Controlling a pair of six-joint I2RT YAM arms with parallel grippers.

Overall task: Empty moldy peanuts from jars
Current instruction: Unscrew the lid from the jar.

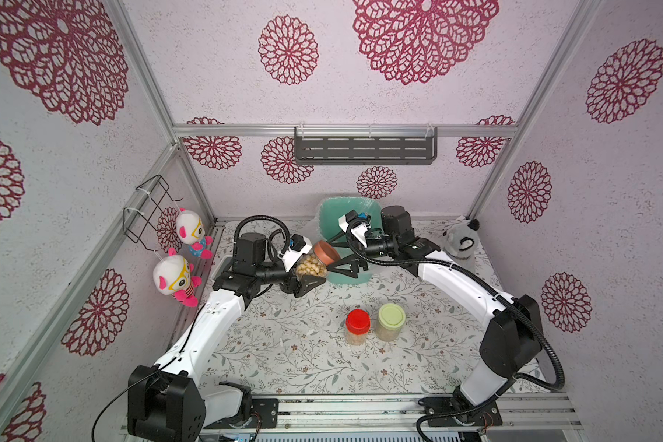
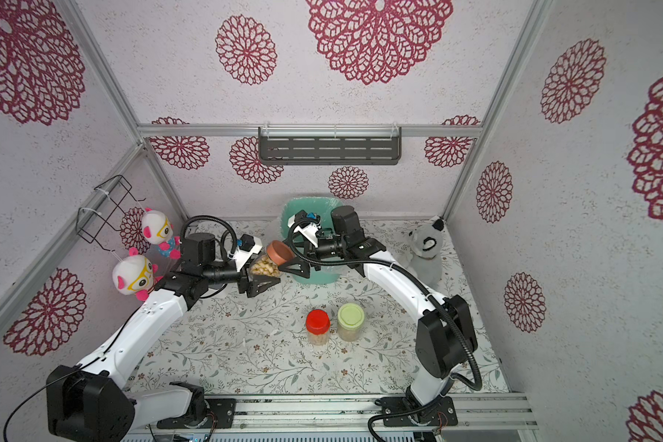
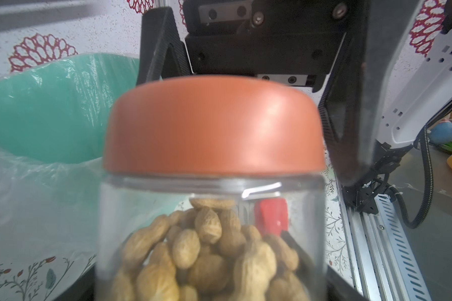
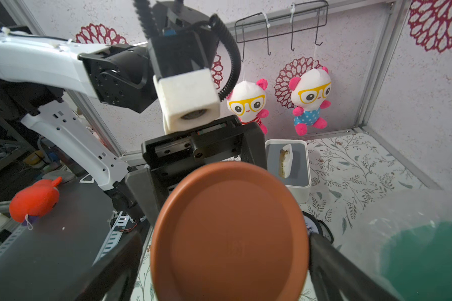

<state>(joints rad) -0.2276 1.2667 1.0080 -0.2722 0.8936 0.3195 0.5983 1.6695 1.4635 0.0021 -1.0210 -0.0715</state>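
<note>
Peanuts (image 3: 206, 250), tan and in their shells, part-fill the clear jar (image 1: 312, 266). The left gripper (image 1: 307, 271) clamps its body and holds it tilted above the table (image 1: 284, 352), just left of the far teal bin (image 1: 332, 214). Its brown-orange lid (image 1: 327, 252) points right. The right gripper (image 1: 333, 254) straddles that lid, jaws spread, with a gap on one side. The red-lidded jar (image 1: 358, 325) and the green-lidded jar (image 1: 390, 320) stand upright nearer, side by side.

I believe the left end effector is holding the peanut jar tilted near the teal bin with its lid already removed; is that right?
Not quite: the lid is not removed. The left wrist view shows the brown-orange lid on the jar. The rest holds: the left end effector holds that jar tilted near the teal bin.
</note>
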